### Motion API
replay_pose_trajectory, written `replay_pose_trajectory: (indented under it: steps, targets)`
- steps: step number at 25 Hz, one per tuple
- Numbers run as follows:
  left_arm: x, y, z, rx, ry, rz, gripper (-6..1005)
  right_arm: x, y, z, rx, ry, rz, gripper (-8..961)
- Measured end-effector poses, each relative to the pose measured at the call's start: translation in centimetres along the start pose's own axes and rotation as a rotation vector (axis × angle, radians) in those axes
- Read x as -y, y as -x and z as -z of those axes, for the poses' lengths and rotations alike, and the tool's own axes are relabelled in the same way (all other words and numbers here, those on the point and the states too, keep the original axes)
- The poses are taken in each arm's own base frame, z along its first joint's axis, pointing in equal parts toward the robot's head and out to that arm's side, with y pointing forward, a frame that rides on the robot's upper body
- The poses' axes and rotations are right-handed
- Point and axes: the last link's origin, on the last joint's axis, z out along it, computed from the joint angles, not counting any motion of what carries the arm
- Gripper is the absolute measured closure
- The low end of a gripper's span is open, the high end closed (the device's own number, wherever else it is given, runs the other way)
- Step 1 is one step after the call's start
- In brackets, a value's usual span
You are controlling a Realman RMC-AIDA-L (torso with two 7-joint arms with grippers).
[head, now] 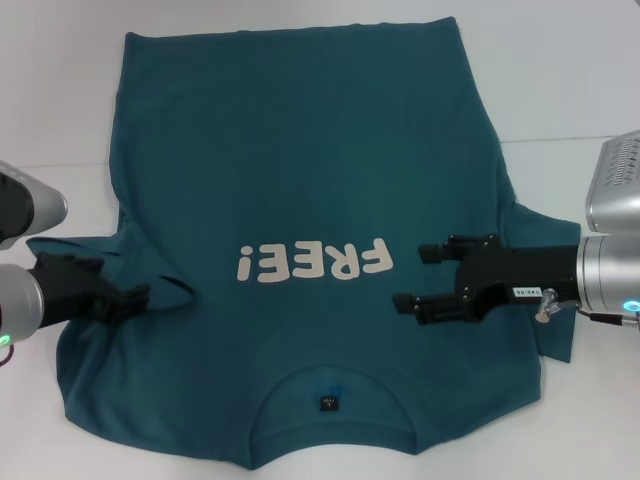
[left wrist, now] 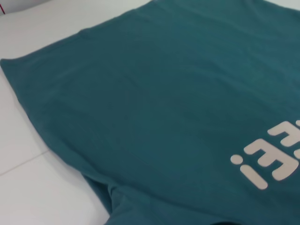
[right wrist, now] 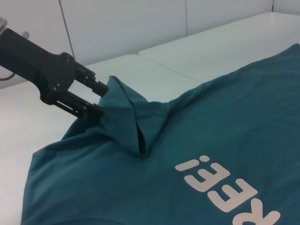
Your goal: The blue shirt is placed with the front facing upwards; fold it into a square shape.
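Note:
The blue shirt [head: 300,170] lies spread front-up on the white table, with its collar and dark neck label [head: 327,403] nearest me and the cream "FREE!" lettering [head: 315,262] across the chest. At the shirt's left side, my left gripper [head: 140,297] is part open at the left sleeve. In the right wrist view the left gripper [right wrist: 99,97] is beside the sleeve fabric [right wrist: 126,112], which is pulled up into a peak and drawn inward. My right gripper [head: 412,277] hovers open over the chest just right of the lettering, holding nothing. The left wrist view shows the shirt body [left wrist: 164,93], part of the lettering and some of the table.
The white table [head: 570,80] surrounds the shirt, with a thin seam line [head: 560,138] running across it on the right. The right sleeve [head: 550,320] lies under my right arm. The shirt's hem [head: 290,28] reaches close to the far edge of the view.

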Motion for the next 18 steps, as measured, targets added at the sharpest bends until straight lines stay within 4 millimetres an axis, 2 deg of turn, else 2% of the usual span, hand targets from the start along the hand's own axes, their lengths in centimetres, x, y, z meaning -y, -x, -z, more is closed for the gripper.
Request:
replay_pose_trajectory:
  steps: [6,18]
  targets:
    - [0.4,0.4,-1.0,0.041,-0.033,-0.011,356,0.0,0.0,0.0,-0.001,0.000,0.001,40]
    - [0.8,0.4,-1.7,0.047,-0.050,-0.004,406,-0.1,-0.1,-0.1,-0.001,0.005,-0.010,40]
